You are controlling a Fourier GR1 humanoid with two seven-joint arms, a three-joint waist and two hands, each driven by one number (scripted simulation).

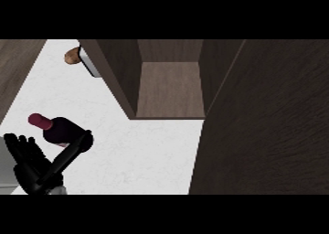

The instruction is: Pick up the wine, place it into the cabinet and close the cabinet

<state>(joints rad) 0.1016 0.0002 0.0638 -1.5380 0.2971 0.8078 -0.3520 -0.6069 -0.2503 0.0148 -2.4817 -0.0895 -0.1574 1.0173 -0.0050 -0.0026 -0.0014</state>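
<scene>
Across the right side of the frame, a tall dark-brown wooden cabinet door [275, 119] stands swung open. Left of it spreads the white speckled counter [140, 155]. At upper centre sits the open dark-wood cabinet [171, 87], its lighter brown shelf bare. A strip of brown wood-grain panel [12, 68] fills the upper left corner. At lower left, the grey forearm [0, 167] enters with the black left hand [31, 167], open: its fingers [18, 144] are straight and spread, while the thumb stretches up to the bottle's lower right side. The dark wine bottle with a magenta cap [59, 130] is on the counter at left, just above that hand, well apart from the cabinet. A small rounded tan-brown object [72, 55] peeks out beside the cabinet's upper left corner.
</scene>
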